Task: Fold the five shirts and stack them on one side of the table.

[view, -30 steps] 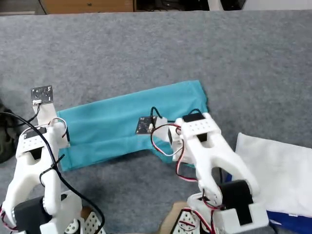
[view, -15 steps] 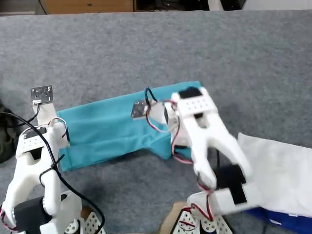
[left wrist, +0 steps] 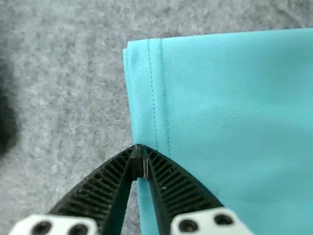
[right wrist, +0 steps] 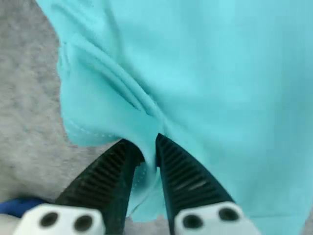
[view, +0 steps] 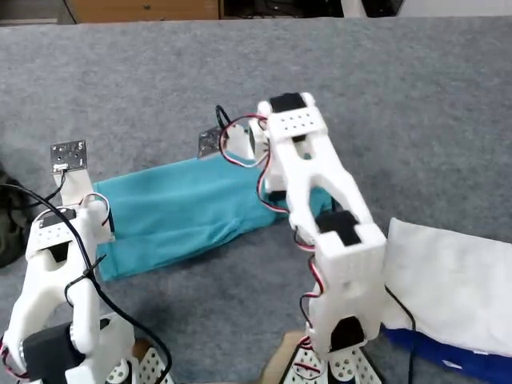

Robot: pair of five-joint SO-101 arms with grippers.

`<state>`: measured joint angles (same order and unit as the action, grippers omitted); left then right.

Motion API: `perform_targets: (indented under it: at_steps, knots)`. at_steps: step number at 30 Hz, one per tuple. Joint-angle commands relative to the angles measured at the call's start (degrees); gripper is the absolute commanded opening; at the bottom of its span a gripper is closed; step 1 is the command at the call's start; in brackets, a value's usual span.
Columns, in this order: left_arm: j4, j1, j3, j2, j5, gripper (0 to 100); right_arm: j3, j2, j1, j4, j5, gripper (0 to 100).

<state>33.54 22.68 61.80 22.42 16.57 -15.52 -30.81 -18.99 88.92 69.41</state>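
Teal shirt: hem in left hand, fold in right hand

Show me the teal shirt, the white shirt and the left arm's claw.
teal shirt (view: 176, 210), high view, middle of the cloth.
white shirt (view: 460, 280), high view, its top surface.
left gripper (left wrist: 141, 152), left wrist view, between its fingertips at the shirt's hem.

The black ribbed fingers meet at their tips, pinching the stitched hem edge of the teal shirt. The shirt lies flat beyond them and off to one side. The grey tabletop lies bare on the other side.
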Motion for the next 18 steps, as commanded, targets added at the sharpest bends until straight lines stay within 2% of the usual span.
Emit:
perform_targets:
  at_steps: [1, 3, 6, 9, 13, 18]
  knots:
    - [-0.9, -0.1, -0.3, 1.6, -0.1, 2, -7.5, -3.1, -0.9, 1.1, 2.2, 0.9]
    - [-0.9, -0.1, -0.3, 1.6, -0.1, 2, -10.0, -5.1, -0.9, 0.9, 2.2, 2.1]
    - [-0.9, -0.2, -0.3, 1.6, -0.1, 2, -13.4, -6.5, -0.7, 0.9, 1.9, 14.6]
    - [-0.9, -0.2, -0.4, 1.6, -0.1, 2, -17.0, -6.5, -0.2, 0.0, -1.9, 24.3]
    - [-0.9, -0.2, -0.4, 1.6, -0.1, 2, -21.5, -6.4, 0.7, 2.1, -4.8, 24.6]
    - [-0.9, -0.2, -0.4, 1.6, -0.1, 2, -28.2, -6.2, 1.5, 13.8, -5.6, 22.6]
